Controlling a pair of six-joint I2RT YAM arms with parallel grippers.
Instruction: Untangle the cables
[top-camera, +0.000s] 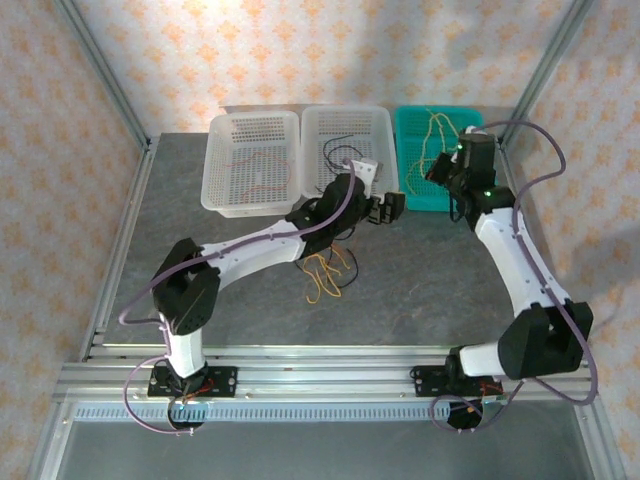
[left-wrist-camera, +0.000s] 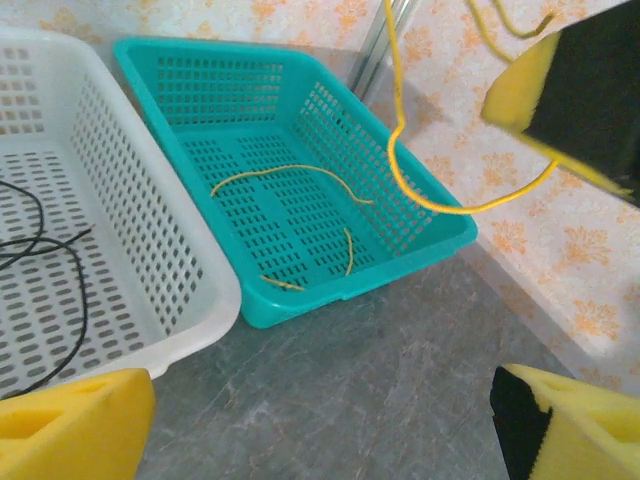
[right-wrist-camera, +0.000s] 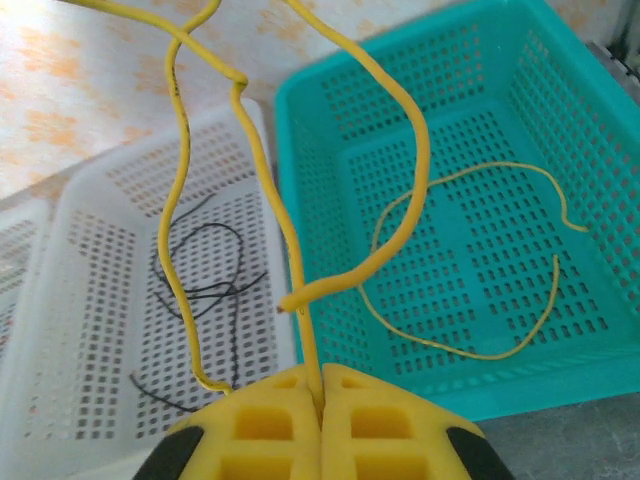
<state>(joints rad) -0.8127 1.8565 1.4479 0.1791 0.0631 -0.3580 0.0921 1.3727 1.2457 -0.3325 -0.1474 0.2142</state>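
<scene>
Yellow, black and brownish cables (top-camera: 327, 270) lie in a loose tangle on the grey table (top-camera: 200, 230), near its centre. To the right of the tangle, the left gripper (left-wrist-camera: 315, 430) is held wide open and empty, just near of the baskets. Further right, the right gripper (right-wrist-camera: 320, 385) is clamped fully closed on one yellow cable (right-wrist-camera: 272, 200), which is hung above the teal basket (left-wrist-camera: 340, 120).

The step in hand is judged to be the deposit of this separated strand. For the next move, the strand should be lowered until it is within the basket walls, and only then should the jaws be opened. A loop draped over the rim is to be avoided. The tangle is then to be addressed.

Three baskets are set in a row at the far side. A reddish cable (top-camera: 255, 160) is contained in the left white basket (top-camera: 250, 203). Black cables (left-wrist-camera: 45, 243) are contained in the middle white basket (top-camera: 345, 110). Yellow strands (left-wrist-camera: 290, 172) are laid on the floor of the teal basket at the right.
</scene>
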